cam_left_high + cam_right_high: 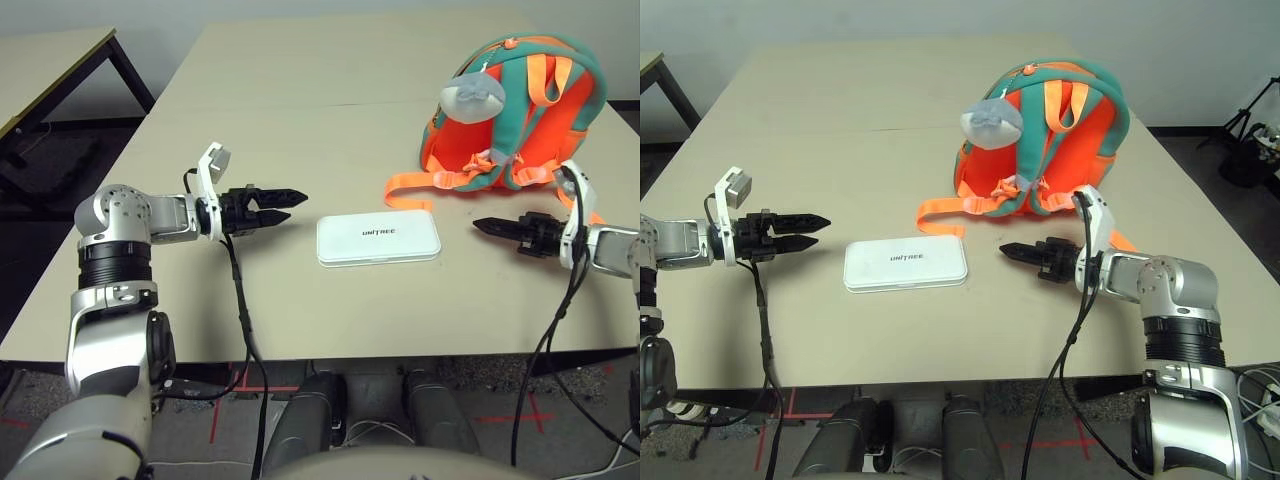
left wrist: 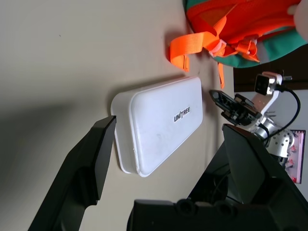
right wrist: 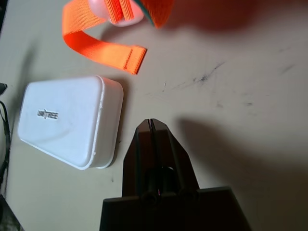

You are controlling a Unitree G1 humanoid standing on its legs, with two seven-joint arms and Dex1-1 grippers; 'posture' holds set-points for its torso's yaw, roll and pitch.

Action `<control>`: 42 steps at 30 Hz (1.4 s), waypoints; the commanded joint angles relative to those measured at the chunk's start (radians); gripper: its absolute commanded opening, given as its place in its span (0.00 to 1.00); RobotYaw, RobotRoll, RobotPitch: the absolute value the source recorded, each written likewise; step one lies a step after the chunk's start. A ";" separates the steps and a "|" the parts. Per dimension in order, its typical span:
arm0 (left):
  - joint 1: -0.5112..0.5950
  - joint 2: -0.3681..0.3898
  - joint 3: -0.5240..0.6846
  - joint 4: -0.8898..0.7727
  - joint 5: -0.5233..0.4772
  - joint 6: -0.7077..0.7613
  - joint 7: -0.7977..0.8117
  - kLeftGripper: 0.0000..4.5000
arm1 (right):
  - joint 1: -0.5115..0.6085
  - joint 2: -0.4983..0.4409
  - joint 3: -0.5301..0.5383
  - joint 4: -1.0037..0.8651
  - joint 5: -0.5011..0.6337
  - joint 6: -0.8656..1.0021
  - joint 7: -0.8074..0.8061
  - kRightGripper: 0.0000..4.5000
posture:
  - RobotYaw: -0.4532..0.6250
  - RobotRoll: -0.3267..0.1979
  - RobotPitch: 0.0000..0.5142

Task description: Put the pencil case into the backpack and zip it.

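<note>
While the left gripper [image 1: 290, 207] stands open beside the pencil case [image 1: 378, 238], the right gripper [image 3: 151, 122] is closed, holding nothing.

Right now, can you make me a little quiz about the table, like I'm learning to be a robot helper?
1. True or false: the pencil case is already inside the backpack.
2. Fill in the blank: the left gripper is open, and the right gripper is ____.
3. Multiple choice: what hangs on the backpack? (a) a red key, (b) a grey plush charm, (c) a blue bell.

Key: 1. false; 2. shut; 3. b
</note>
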 commanded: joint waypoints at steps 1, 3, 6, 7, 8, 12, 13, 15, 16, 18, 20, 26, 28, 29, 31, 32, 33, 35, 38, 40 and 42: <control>-0.006 0.006 -0.036 0.010 0.041 -0.023 -0.029 1.00 | -0.016 0.015 0.035 0.029 -0.045 -0.030 0.017 0.01 | 0.40 0.62 0.23; -0.008 0.005 -0.050 0.017 0.054 -0.027 -0.043 1.00 | -0.025 0.027 0.042 0.036 -0.055 -0.033 0.021 0.01 | 0.40 0.62 0.23; -0.007 0.003 -0.069 0.029 0.065 -0.026 -0.065 1.00 | -0.030 0.044 0.050 0.027 -0.063 -0.025 0.026 0.01 | 0.40 0.62 0.23; -0.004 0.002 -0.076 0.032 0.069 -0.028 -0.071 1.00 | -0.031 0.050 0.051 0.024 -0.065 -0.022 0.026 0.01 | 0.40 0.62 0.24; -0.002 0.001 -0.080 0.037 0.073 -0.028 -0.076 1.00 | -0.033 0.055 0.051 0.022 -0.067 -0.019 0.024 0.01 | 0.40 0.62 0.24; 0.000 -0.008 -0.093 0.049 0.089 -0.024 -0.093 1.00 | -0.036 0.063 0.057 0.019 -0.078 -0.016 0.029 0.01 | 0.39 0.62 0.24; 0.000 -0.010 -0.096 0.053 0.091 -0.019 -0.096 1.00 | -0.038 0.065 0.058 0.020 -0.081 -0.018 0.029 0.01 | 0.39 0.62 0.24; -0.001 -0.014 -0.102 0.061 0.094 -0.007 -0.104 1.00 | -0.040 0.066 0.061 0.023 -0.085 -0.020 0.032 0.01 | 0.39 0.62 0.24; -0.001 -0.016 -0.105 0.065 0.095 -0.005 -0.110 1.00 | -0.042 0.067 0.062 0.025 -0.087 -0.021 0.033 0.01 | 0.39 0.62 0.24; -0.005 -0.024 -0.106 0.087 0.104 -0.010 -0.112 1.00 | -0.046 0.067 0.065 0.030 -0.090 -0.023 0.035 0.01 | 0.39 0.62 0.24; -0.010 -0.030 -0.108 0.115 0.113 -0.013 -0.115 1.00 | -0.049 0.067 0.067 0.031 -0.093 -0.023 0.036 0.01 | 0.38 0.62 0.24; -0.023 -0.029 -0.145 0.160 0.142 -0.013 -0.145 1.00 | -0.058 0.070 0.068 0.029 -0.101 -0.019 0.040 0.01 | 0.38 0.62 0.25; -0.025 -0.031 -0.150 0.167 0.148 -0.013 -0.151 1.00 | -0.056 0.072 0.068 0.025 -0.102 -0.017 0.041 0.01 | 0.37 0.62 0.26; -0.025 -0.031 -0.159 0.170 0.154 -0.015 -0.156 1.00 | -0.055 0.073 0.069 0.023 -0.102 -0.017 0.041 0.01 | 0.37 0.62 0.26; -0.026 -0.033 -0.176 0.180 0.166 -0.017 -0.168 1.00 | -0.054 0.076 0.071 0.019 -0.102 -0.014 0.040 0.01 | 0.37 0.62 0.27; -0.029 -0.037 -0.181 0.189 0.173 -0.022 -0.172 1.00 | -0.053 0.078 0.073 0.016 -0.103 -0.013 0.040 0.01 | 0.37 0.62 0.27; -0.031 -0.040 -0.183 0.196 0.176 -0.023 -0.175 1.00 | -0.052 0.078 0.074 0.012 -0.102 -0.010 0.039 0.01 | 0.37 0.62 0.27; -0.037 -0.051 -0.185 0.208 0.182 -0.026 -0.179 1.00 | -0.051 0.080 0.074 0.006 -0.101 -0.005 0.037 0.01 | 0.37 0.62 0.28; -0.045 -0.066 -0.188 0.224 0.187 -0.014 -0.187 1.00 | -0.046 0.077 0.076 -0.003 -0.101 0.006 0.040 0.01 | 0.37 0.62 0.28; -0.052 -0.077 -0.186 0.234 0.190 -0.003 -0.190 1.00 | -0.039 0.073 0.078 -0.011 -0.101 0.013 0.042 0.01 | 0.37 0.62 0.28; -0.059 -0.087 -0.182 0.242 0.192 0.009 -0.192 1.00 | -0.032 0.069 0.079 -0.019 -0.101 0.018 0.044 0.01 | 0.36 0.62 0.28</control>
